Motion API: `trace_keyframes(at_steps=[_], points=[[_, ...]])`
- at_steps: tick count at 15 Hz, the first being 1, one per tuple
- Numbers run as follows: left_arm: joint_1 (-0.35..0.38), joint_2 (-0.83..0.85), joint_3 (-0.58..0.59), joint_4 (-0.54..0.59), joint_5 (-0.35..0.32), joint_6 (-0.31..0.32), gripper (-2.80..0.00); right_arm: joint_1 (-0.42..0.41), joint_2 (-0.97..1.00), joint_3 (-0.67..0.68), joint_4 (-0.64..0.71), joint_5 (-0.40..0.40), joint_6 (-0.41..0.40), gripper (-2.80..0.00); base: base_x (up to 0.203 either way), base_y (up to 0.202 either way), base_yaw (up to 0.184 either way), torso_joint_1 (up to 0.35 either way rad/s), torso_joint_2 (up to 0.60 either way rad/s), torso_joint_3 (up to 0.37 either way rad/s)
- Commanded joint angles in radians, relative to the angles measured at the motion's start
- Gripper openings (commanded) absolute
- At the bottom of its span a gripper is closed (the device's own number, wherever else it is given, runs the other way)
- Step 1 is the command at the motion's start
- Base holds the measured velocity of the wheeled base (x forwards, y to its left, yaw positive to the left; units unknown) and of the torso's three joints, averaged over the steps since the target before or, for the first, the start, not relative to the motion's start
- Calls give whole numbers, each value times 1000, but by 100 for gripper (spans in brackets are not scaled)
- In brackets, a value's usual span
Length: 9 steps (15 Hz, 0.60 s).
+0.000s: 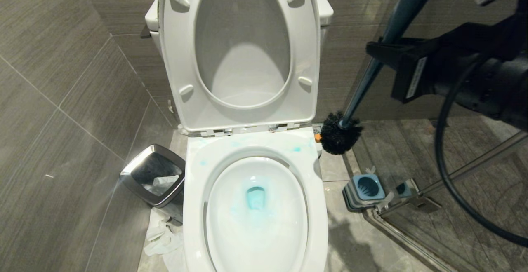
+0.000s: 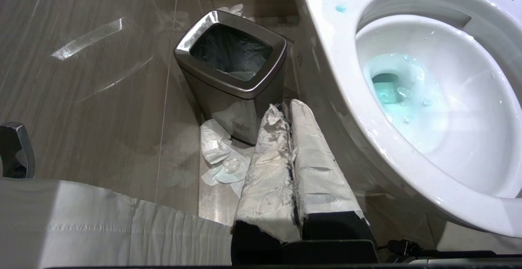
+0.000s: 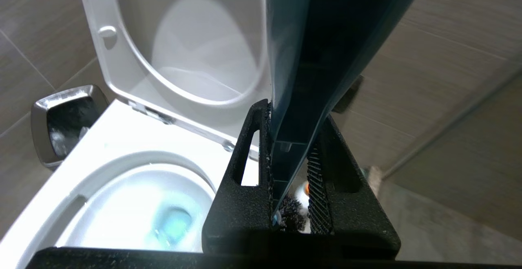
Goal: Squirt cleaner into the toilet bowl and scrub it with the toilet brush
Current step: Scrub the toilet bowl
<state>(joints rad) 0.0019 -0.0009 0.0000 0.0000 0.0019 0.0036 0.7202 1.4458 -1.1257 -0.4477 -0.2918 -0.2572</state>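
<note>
Brush lifted, scrubbing not yet begun.
Head: right gripper (image 1: pixel 385 51), upper right, pinches toilet brush (image 1: pixel 367 78); blue cleaner already in toilet bowl (image 1: pixel 255 239), centre; holder (image 1: pixel 365 189) lower right. Left wrist: left gripper (image 2: pixel 285 110) pressed together, idle, centre. Right wrist: handle clamped; scrub left.

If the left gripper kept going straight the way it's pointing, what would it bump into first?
Probably the bin. The left gripper, shut and wrapped in white padding, points at the bin's near side, with the toilet bowl close beside its path. Depth is hard to judge.
</note>
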Motion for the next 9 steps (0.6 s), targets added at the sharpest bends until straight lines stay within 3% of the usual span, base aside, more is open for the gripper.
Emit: trace_keyframes(at_steps=[1, 5, 9], points=[[0, 1, 0, 0, 0, -1, -280, 38, 201, -18, -106, -30, 0, -280, 0, 0, 0, 0, 0, 0], [0, 1, 1, 1, 1, -2, -280, 86, 434, -147, -186, -66, 13, -280, 0, 0, 0, 0, 0, 0], [0, 1, 0, 0, 0, -2, -280, 190, 576, -253, -193, -102, 26, -280, 0, 0, 0, 0, 0, 0]])
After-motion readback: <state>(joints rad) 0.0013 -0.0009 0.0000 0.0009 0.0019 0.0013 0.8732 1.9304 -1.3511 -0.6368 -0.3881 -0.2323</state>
